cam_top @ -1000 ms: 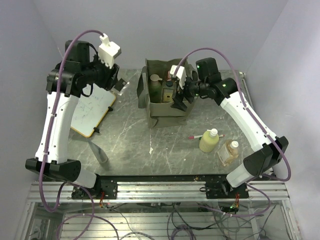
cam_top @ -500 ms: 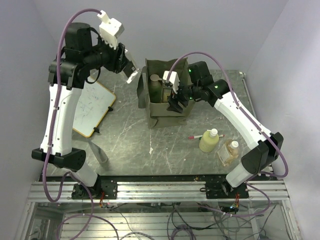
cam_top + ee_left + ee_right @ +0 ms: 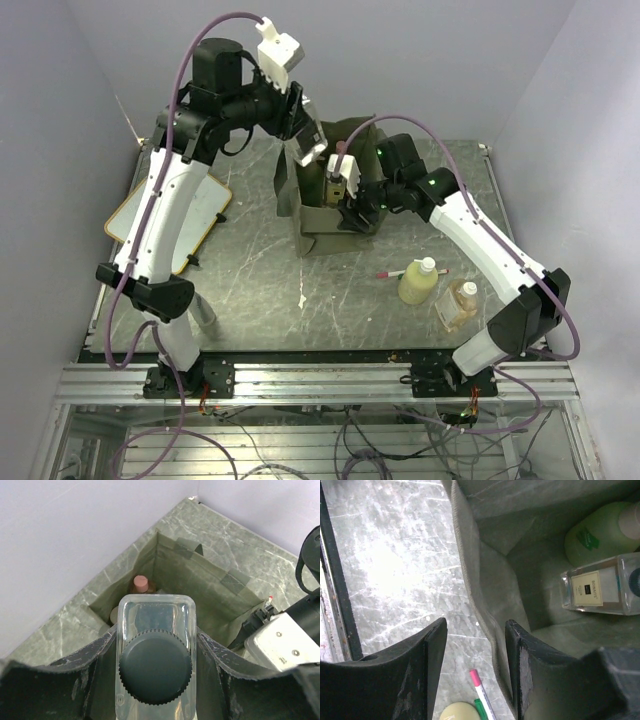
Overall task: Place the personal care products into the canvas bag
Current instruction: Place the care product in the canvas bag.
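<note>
Left pincer was clamped on the one jar, clear and square with a black ribbed lid, a finger pressed to each side. It hung over the mouth of the single olive bag, so the jar was above the bag's far left part, lid towards the wrist. Right pincer had its jaws apart, astride the bag wall that faced the pens. One finger was outside over the table and one inside, with the fabric rim running between them, close to the inner finger, and a strip of table showing beside the outer one. One green bottle stood on the table right of the bag, well apart from both pincers, and a second green bottle sat inside the bag beyond the right pincer's inner finger. Just beside that one showed one clear labelled container; whether it was the held jar could not be told. One pinkish cap showed past the jar, deep in the bag; which bottle it topped could not be told. One amber bottle stood just beside the green bottle on the table, and two pens lay just beyond that bottle. One tube lay near the left arm's base, half hidden, and one whiteboard lay left of the bag.
</note>
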